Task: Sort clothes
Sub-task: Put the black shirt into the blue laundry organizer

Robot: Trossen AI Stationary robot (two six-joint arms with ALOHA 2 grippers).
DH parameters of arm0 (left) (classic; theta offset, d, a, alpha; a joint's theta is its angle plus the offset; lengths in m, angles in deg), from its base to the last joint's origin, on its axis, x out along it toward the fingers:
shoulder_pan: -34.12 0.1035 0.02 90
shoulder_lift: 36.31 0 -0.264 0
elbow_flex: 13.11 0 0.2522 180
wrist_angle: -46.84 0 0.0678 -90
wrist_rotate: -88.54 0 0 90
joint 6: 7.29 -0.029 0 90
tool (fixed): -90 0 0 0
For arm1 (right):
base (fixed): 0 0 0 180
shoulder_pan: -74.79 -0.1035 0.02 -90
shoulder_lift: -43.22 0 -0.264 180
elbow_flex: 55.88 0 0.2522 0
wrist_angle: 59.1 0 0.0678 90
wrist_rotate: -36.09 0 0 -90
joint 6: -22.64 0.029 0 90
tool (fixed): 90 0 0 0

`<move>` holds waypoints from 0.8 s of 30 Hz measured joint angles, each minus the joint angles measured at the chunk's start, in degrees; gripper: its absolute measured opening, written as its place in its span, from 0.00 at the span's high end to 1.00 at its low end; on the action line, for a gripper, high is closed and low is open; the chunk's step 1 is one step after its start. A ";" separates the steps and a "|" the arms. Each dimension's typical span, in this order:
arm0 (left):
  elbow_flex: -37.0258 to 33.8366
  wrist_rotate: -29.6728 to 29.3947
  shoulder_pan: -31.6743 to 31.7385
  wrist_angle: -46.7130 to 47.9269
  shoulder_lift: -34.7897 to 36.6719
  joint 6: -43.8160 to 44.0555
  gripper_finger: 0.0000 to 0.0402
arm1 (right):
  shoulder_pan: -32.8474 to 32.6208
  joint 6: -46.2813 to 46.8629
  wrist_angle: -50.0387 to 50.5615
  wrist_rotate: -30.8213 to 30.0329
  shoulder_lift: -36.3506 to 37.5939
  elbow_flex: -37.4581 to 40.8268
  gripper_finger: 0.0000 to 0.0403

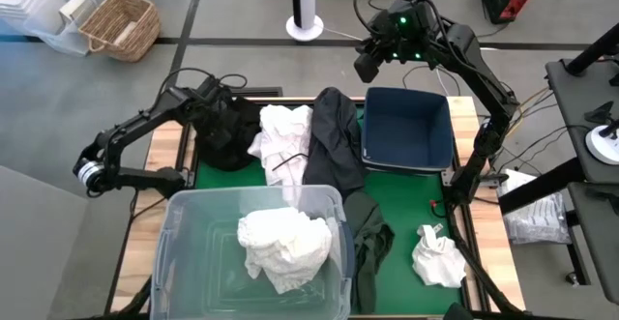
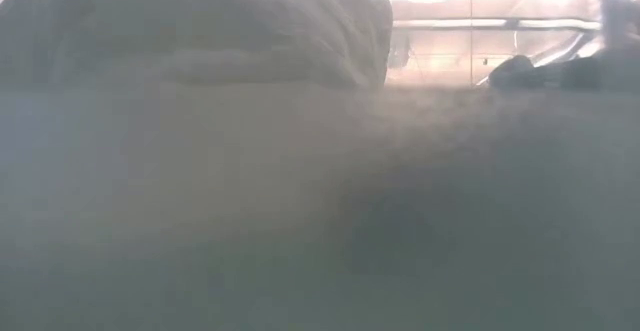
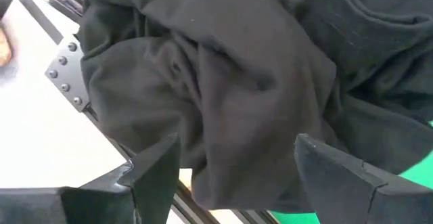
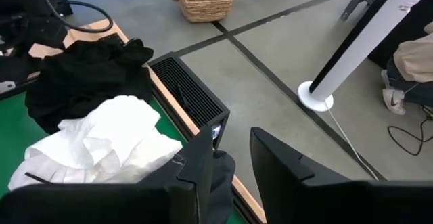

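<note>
The tabletop [image 1: 406,199] is crowded. A clear plastic tub [image 1: 193,214] fills the near left part and holds a white garment [image 1: 282,247]. Behind it a black garment [image 1: 227,131] lies heaped at the far left edge, touching a second white garment [image 1: 283,138], and a long dark garment [image 1: 337,141] runs from the far edge down the middle of the green mat, its upper end lying against the rim of the dark blue bin [image 1: 408,129] and its lower end trailing beside the tub. A small white garment [image 1: 437,260] lies alone near the right front corner, with open green mat between it and the bin.

The left gripper [image 3: 233,160] hangs over the black heap with its fingers spread wide and nothing between them; the cloth fills the space just ahead. The right gripper [image 4: 231,160] is raised beyond the far edge of the tabletop, above the top of the long dark garment, its fingers set narrowly apart; a fold of dark cloth shows in the gap, though whether it is gripped I cannot tell.

Off the tabletop stand a wicker basket [image 1: 121,22] and a white pole stand [image 1: 306,20] on the floor. The low view is blocked by the tub wall.
</note>
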State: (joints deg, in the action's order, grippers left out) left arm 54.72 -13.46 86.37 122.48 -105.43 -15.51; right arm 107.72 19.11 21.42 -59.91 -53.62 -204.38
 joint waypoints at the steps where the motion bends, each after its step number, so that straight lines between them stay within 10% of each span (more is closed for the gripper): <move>1: 0.00 0.32 0.00 0.01 0.00 0.29 0.34 | 0.00 0.03 -0.02 0.00 0.00 0.00 0.77; 24: -0.63 -1.02 -0.02 -3.51 -0.18 13.55 0.34 | 0.00 0.17 -0.20 -0.02 0.00 0.00 0.78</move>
State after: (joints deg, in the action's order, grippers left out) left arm 54.08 -14.47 86.34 118.97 -105.61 -1.96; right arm 107.72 19.28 21.22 -59.94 -53.62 -204.38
